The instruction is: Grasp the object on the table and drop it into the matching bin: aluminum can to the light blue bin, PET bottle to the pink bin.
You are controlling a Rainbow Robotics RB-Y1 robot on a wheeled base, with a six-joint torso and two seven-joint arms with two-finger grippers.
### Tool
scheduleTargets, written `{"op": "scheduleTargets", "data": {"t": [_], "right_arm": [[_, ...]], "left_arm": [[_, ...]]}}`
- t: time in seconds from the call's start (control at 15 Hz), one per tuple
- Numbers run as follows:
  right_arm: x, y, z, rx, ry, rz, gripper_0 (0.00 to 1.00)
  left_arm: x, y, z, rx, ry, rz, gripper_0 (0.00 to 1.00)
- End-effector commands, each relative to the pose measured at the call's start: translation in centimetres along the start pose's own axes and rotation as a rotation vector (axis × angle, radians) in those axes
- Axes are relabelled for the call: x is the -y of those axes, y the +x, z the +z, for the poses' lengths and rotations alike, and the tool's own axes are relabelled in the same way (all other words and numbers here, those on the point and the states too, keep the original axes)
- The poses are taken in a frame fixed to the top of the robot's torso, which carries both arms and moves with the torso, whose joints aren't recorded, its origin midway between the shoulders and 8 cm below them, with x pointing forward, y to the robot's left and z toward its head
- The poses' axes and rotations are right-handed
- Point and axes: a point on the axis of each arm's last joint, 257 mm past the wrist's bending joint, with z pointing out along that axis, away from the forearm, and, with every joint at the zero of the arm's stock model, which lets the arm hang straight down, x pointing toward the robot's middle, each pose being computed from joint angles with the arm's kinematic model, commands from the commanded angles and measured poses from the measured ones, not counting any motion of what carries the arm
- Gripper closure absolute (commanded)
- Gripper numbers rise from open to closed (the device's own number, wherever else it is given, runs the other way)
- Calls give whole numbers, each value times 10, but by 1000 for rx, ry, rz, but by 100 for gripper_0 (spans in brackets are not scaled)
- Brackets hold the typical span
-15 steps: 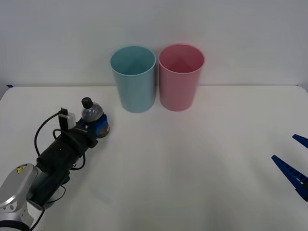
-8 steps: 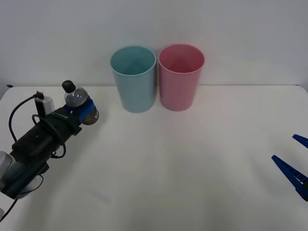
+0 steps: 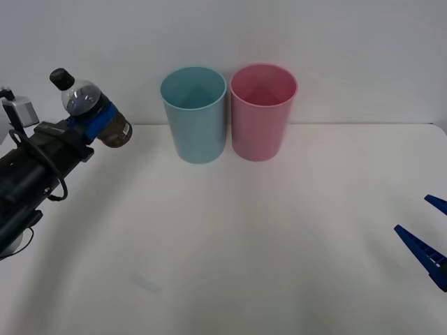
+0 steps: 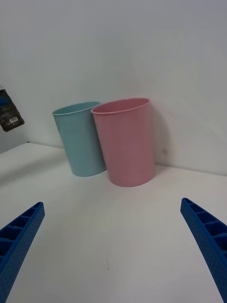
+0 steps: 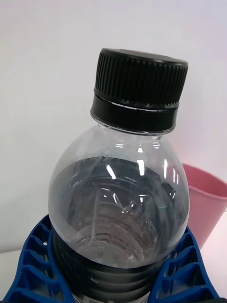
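Observation:
My left gripper [image 3: 96, 123] is shut on the PET bottle [image 3: 89, 106], a small clear bottle with a black cap and a dark label, held tilted high above the white table [image 3: 244, 237] at the far left. In the left wrist view the bottle [image 5: 120, 189] sits between the blue fingers [image 5: 35, 265]. The light blue bin [image 3: 194, 114] and the pink bin [image 3: 262, 111] stand side by side at the back, right of the bottle. My right gripper [image 3: 427, 236] hangs open at the right edge, its fingers [image 4: 19, 239] wide apart and facing both bins, pink bin [image 4: 125, 142] nearer.
A white wall rises right behind the bins. The table stretches bare between the two arms. A black cable loops along the left arm [image 3: 28, 178].
My left arm has lifted the bottle off the table, up and to the left, over the past second. The right arm and both bins have stayed still.

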Motion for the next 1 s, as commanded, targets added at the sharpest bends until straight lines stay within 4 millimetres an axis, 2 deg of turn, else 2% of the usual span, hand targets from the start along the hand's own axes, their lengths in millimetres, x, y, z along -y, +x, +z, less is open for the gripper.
{"op": "scheduleTargets", "data": {"t": [0.07,0.27,0.4,0.53,1.0], "right_arm": [[0,0,0,0,0,0,0],[0,0,0,0,0,0,0],[0,0,0,0,0,0,0],[0,0,0,0,0,0,0],[0,0,0,0,0,0,0]], "left_arm": [[13,-27,17,25,44,-29,100],[33,-52,44,38,98,-49,99],[55,-68,64,47,150,-75,99],[72,-74,86,38,189,-90,98],[123,-54,168,-54,300,-91,98]]}}
